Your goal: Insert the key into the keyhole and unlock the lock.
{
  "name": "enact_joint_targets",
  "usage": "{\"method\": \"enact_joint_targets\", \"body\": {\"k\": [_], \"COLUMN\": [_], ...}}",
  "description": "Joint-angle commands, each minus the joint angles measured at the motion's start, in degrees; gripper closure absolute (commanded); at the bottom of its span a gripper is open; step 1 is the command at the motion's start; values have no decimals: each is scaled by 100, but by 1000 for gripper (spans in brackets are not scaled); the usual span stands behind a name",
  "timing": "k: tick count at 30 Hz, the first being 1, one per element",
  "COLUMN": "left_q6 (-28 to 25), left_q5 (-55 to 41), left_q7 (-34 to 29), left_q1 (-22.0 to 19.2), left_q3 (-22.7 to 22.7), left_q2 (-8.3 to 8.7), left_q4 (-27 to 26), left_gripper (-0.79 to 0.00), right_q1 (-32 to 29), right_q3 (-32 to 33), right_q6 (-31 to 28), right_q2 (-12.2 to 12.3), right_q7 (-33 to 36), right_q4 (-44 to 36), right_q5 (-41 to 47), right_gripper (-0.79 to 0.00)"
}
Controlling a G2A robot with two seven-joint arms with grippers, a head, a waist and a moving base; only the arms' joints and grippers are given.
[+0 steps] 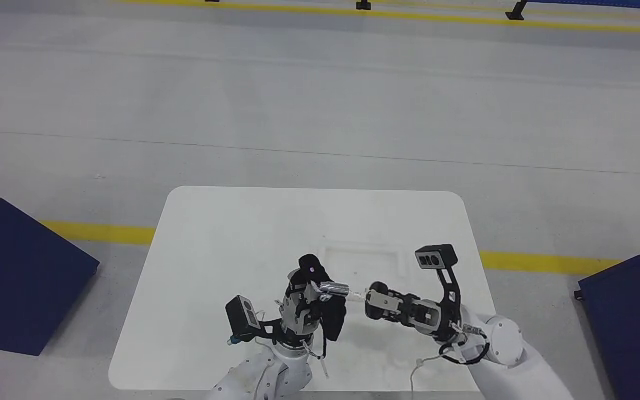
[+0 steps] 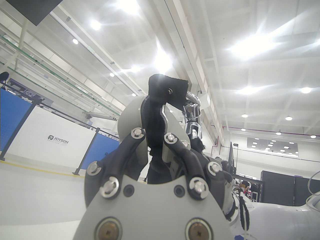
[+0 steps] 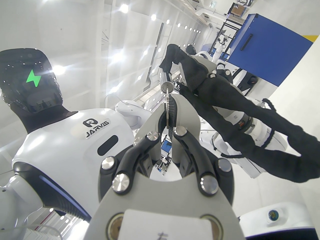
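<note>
1. Right gripper (image 3: pixel 168 99) sits closest to its wrist camera, its two pale fingers pressed together on the key (image 3: pixel 166 112), a thin metal blade seen edge-on between them.
2. Beyond the fingertips, the key's tip meets the round silver end of the lock (image 3: pixel 166 84); whether it has gone inside cannot be told.
3. Left gripper (image 2: pixel 183 117) pinches the black cloth sleeve of the chrome lock from two sides.
4. From above, both grippers hover over the near part of the white table (image 1: pixel 220 260), facing each other, with lock and key between them.
</note>
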Motion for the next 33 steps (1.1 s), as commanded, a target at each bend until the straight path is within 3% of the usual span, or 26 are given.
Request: {"method": "enact_joint_targets", "body": {"k": [1,33], "left_q6": [0,0], "left_q5": [0,0], "left_q7": [0,0], "left_q1": [0,0], "left_q3": [0,0], "left_q2": [0,0], "left_q4": [0,0], "left_gripper": [0,0], "right_q1": [7,303], "right_q3": [20,81], "right_q6": [41,654], "right_q2": [-2,-62], "right_q7": [28,546], "right_q4": [-5,-66], "right_q5": [-24,-226], "right_gripper": [0,0]}}
